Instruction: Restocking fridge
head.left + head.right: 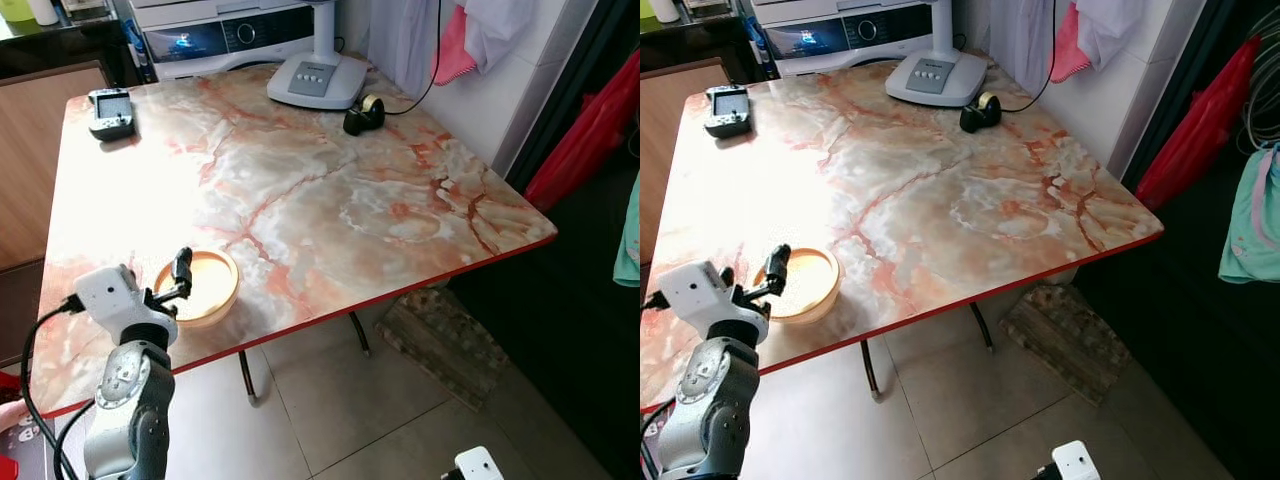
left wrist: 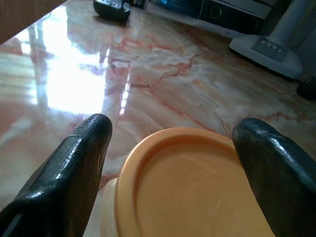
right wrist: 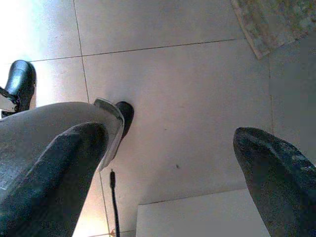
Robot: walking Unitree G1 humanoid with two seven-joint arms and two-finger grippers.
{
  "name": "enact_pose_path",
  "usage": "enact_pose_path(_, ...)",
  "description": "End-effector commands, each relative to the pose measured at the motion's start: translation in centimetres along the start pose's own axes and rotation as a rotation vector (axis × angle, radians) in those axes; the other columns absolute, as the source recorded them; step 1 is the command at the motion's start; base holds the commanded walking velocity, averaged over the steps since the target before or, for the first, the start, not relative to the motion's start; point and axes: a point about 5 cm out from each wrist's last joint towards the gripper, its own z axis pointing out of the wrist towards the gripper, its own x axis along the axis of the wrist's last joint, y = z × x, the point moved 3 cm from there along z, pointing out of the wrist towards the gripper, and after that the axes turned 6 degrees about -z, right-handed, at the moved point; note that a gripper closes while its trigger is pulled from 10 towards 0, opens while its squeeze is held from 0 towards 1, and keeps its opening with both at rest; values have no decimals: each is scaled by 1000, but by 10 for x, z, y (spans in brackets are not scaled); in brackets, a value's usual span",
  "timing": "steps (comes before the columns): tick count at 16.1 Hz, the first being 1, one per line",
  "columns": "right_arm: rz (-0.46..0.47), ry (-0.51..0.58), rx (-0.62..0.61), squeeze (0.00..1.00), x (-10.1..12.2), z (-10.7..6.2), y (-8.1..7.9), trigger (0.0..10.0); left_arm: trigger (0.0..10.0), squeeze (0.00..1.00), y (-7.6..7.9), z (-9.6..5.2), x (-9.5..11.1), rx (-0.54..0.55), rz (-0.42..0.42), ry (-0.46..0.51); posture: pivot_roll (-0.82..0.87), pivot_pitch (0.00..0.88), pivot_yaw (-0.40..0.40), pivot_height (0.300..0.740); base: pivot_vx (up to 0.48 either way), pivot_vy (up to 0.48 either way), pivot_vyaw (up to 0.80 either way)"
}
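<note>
bottom of the round orange container (image 2: 197, 187) is cut off in the left wrist view. left gripper (image 2: 173, 163) reaches over the near edge of the glossy marble table (image 1: 320, 190), black fingers (image 2: 74, 168) spread on both sides of the lid. right gripper (image 3: 168, 173) hangs over grey floor tiles (image 3: 173, 74), fingers spread, holding nothing.

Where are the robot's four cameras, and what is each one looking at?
Left eye view: on the head, looking down at the marble table and orange-lidded container; left gripper shows.
Right eye view: beside it, same scene, slightly shifted.
Left wrist view: on the left wrist, looking along the open fingers at the container.
Right wrist view: on the hanging right wrist, facing the tiled floor; its open right gripper shows.
Shared: container, table.
</note>
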Motion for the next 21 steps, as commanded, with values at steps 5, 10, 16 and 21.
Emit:
enact_pose_path(5, -3, -19, 2, 0, -7, -1, 0, 10000, 10000, 0, -22, -4, -9, 83, -141, -35, -14, 112, -23, 740, 0, 0, 0)
enact_pose_path(10, -22, -18, 7, 0, -5, -1, 1, 10000, 10000, 0, -23, -5, -22, 60, -159, -85, -15, 117, -28, 740, 0, 0, 0)
enact_pose_path(16, -35, -18, 4, 0, -4, -1, 2, 10000, 10000, 0, -24, 0, -35, 35, -175, -118, -22, 118, -35, 740, 0, 0, 0)
enact_pose_path(21, -54, -21, 4, 0, -4, -1, 3, 10000, 10000, 0, -19, 7, -47, -1, -257, -157, -36, 118, -42, 740, 0, 0, 0)
